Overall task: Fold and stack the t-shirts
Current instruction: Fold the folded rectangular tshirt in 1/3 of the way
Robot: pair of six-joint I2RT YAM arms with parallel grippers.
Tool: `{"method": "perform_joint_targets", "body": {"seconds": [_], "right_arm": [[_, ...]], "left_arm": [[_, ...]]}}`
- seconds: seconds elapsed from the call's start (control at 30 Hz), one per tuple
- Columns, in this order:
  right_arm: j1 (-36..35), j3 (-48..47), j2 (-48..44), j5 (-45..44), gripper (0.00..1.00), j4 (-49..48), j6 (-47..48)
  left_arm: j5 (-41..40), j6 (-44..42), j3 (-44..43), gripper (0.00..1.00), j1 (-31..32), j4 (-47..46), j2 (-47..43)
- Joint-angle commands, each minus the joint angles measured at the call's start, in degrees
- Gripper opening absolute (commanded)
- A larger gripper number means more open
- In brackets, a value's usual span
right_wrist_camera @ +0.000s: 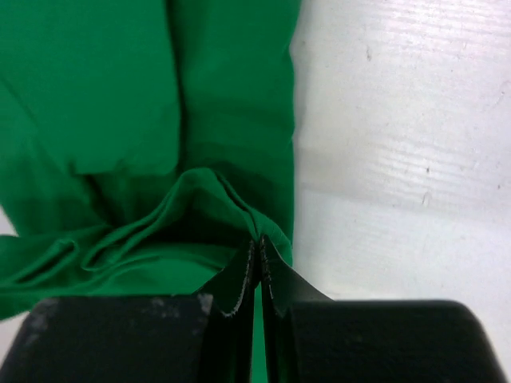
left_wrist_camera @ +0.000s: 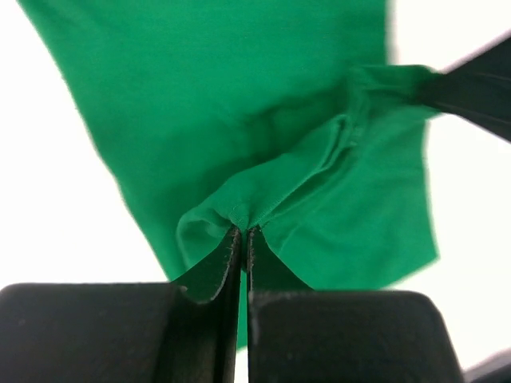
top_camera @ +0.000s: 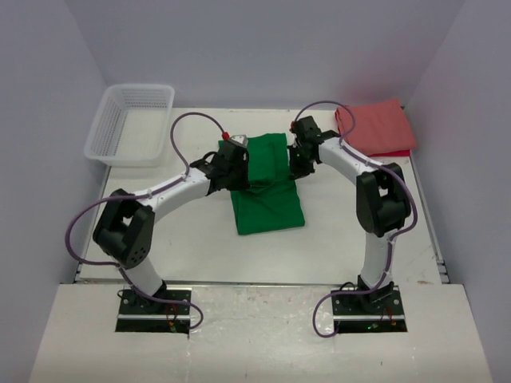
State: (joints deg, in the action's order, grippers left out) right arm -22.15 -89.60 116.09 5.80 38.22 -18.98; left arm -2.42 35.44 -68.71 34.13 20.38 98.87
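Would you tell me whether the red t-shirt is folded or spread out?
Folded: the red t-shirt lies as a compact, layered rectangle, far right.

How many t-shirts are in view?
2. The green t-shirt lies in the middle of the table; the salmon-red t-shirt lies folded at its far right corner. Another may hide beneath it.

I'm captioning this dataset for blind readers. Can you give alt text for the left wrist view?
The left gripper, shut, pinches a raised fold of the green t-shirt. The shirt spreads away over the white table, creased toward the upper right.
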Motion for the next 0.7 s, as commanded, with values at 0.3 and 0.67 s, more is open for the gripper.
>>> {"method": "perform_joint_targets", "body": {"seconds": [0.3, 0.67], "right_arm": [[-5.26, 8.82, -16.06, -2.72, 0.0, 2.39, -1.05], [-11.6, 21.31, -28.47, -7.12, 0.0, 0.9, -6.07]], "left_arm": [[-3.91, 8.06, 6.03, 0.0, 9.46, 5.19, -16.59], [-8.48, 16.32, 19.13, 0.0, 15.09, 7.83, -29.52]]}}
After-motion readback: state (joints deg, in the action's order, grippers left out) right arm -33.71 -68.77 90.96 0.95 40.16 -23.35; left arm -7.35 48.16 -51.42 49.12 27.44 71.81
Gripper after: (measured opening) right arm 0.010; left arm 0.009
